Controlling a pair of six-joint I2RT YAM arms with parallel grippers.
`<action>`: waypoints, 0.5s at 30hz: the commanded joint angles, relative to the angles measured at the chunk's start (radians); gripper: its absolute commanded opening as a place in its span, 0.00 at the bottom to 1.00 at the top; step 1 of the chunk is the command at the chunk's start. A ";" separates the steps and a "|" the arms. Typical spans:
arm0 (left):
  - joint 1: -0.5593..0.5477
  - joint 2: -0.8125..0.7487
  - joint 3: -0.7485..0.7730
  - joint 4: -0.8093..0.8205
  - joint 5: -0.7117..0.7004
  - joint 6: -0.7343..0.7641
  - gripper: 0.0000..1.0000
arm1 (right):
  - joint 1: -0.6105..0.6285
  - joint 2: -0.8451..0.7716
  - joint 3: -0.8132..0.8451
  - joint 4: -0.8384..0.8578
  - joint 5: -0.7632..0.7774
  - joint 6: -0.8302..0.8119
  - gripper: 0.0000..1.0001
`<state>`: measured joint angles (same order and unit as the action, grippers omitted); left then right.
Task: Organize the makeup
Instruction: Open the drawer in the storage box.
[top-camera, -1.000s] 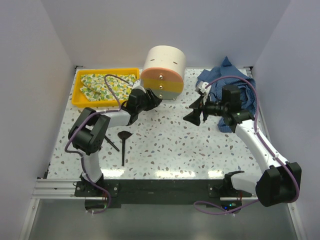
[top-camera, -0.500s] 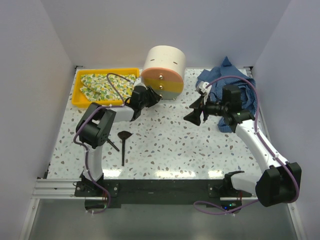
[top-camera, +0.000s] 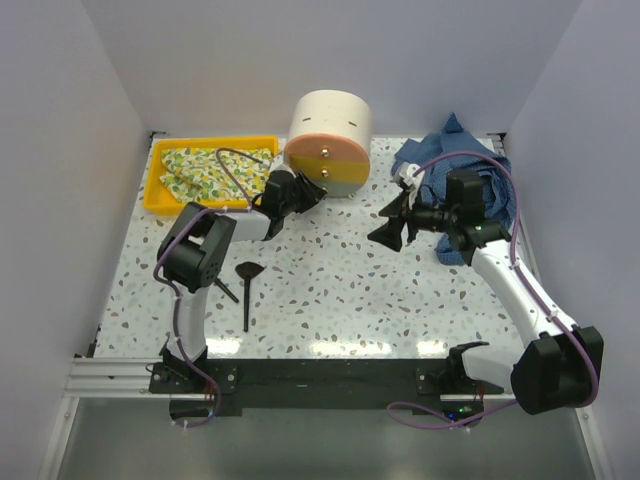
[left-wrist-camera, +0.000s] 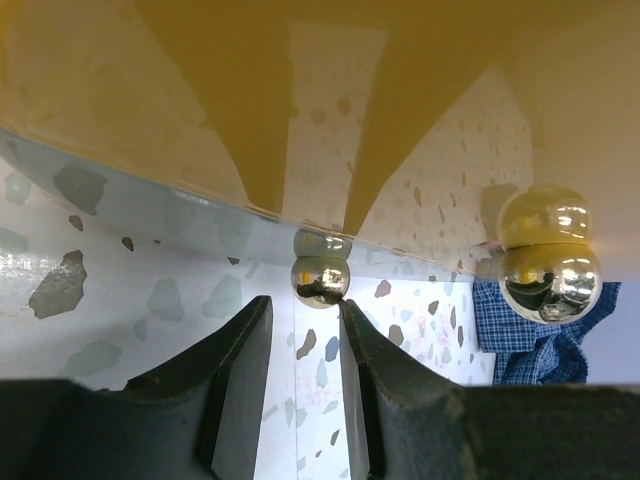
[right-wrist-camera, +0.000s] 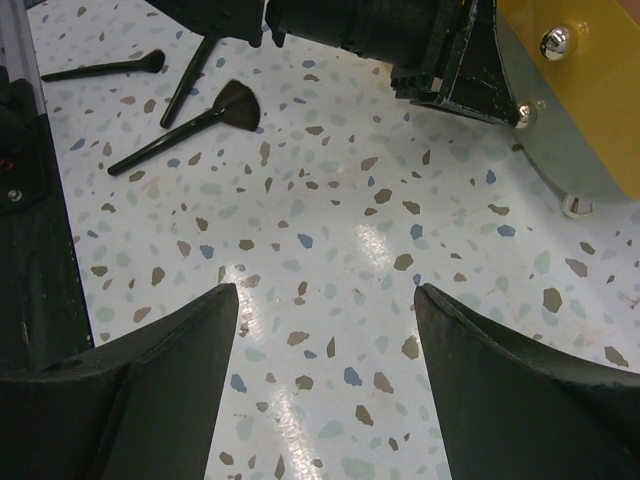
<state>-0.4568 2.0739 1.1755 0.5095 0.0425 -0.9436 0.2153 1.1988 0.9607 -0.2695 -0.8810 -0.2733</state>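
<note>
Chrome, smooth and round, the small knob (left-wrist-camera: 320, 278) on the grey drawer front of the round drawer unit (top-camera: 328, 145) sits right at the mouth of the left gripper (left-wrist-camera: 300, 305). Its fingers (left-wrist-camera: 240, 365) are narrowly parted, one on each side, and we do not see them pinching yet. We judge the ball slippery, so the pads should close squarely on its widest part before any pull. A second knob (left-wrist-camera: 550, 270) lies to the right, on the yellow front.

The right gripper (right-wrist-camera: 325, 300) hangs over bare tabletop, spread wide and holding nothing.

Of the makeup we see only brushes. The fan brush (top-camera: 247, 292) lies flat in front of the left arm, with a thin brush (top-camera: 224, 290) just beside it. The right wrist view shows a third brush (right-wrist-camera: 105, 68). No palettes or discs show.

We expect the brushes to be light, with stiff, slim handles and soft, easily bent bristles. They are best pinched across the handle near mid-length, clear of the fan head. Lying flat on the hard table, they leave the fingertips little room.
</note>
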 joint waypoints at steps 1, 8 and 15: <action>0.017 0.022 0.046 0.076 0.002 -0.029 0.37 | -0.004 -0.034 0.012 0.021 -0.019 -0.012 0.75; 0.015 0.029 0.041 0.096 -0.007 -0.061 0.39 | -0.005 -0.033 0.013 0.024 -0.019 -0.010 0.75; 0.017 0.067 0.059 0.093 -0.039 -0.115 0.38 | -0.007 -0.036 0.013 0.023 -0.019 -0.012 0.76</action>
<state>-0.4553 2.1067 1.1873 0.5617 0.0387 -1.0157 0.2146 1.1889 0.9607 -0.2695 -0.8814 -0.2733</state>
